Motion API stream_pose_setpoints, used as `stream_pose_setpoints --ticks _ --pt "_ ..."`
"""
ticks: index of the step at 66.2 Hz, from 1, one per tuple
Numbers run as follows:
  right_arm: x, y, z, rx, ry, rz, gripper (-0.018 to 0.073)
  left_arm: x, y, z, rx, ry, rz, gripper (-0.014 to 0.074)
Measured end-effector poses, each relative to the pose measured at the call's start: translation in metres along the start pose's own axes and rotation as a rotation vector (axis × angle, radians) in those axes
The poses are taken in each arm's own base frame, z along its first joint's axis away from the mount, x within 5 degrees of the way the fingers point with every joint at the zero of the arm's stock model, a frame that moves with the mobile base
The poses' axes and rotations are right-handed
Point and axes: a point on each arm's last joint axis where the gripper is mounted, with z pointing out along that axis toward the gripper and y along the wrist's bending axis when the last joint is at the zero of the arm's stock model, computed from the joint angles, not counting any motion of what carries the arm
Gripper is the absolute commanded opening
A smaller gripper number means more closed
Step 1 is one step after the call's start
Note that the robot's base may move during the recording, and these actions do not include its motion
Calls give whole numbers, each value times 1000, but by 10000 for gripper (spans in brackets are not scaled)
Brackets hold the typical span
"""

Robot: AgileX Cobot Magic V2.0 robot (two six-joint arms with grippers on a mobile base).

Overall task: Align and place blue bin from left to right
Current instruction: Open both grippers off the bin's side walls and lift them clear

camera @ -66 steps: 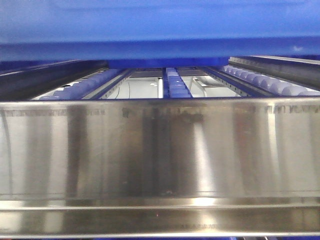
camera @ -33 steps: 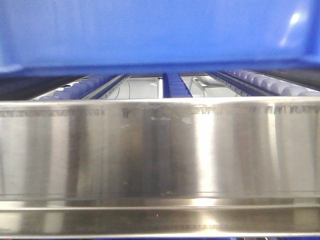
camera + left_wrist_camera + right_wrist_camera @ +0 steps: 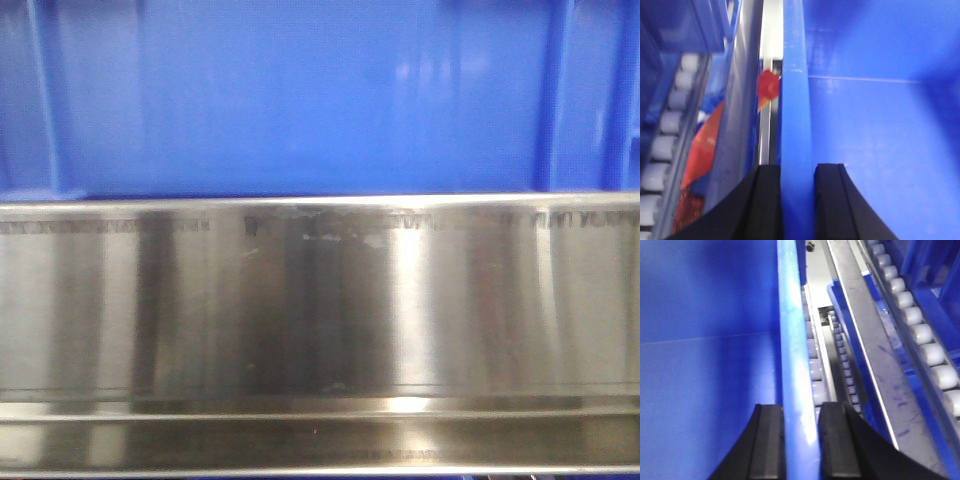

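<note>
Half a second ago the blue bin (image 3: 300, 95) hung with its underside above the roller lanes, which showed beneath it; now its flat front wall fills the whole upper half of the front view, reaching down to the top edge of the brushed steel rail (image 3: 320, 300) and hiding the rollers. The bin's long axis runs left to right across that view, wall facing the camera, with raised vertical ribs near both corners. Its plastic is smooth and slightly glossy; the rail is streaked, reflective metal. The left hand (image 3: 797, 200) has its black fingers clamped on the bin's left rim, one inside and one outside. The right hand (image 3: 800, 445) grips the right rim the same way. Beside that rim lie pale cylindrical rollers (image 3: 920, 335) in a grey metal track
</note>
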Motion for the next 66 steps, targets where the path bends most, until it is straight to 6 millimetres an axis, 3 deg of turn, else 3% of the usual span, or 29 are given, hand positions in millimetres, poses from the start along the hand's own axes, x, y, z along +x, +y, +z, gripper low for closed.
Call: stream_pose_setpoints --ticks 47,55,66 --pt "-3 -3 1 40 -28 -37 -66 0 -6 10 33 -10 -4 -107" --pt "-2 -4 1 42 -26 -37 -16 0 -6 11 33 -9 -4 21" --pt "-4 -3 1 35 -38 -39 293 -5 -9 8 51 -21 -22 301"
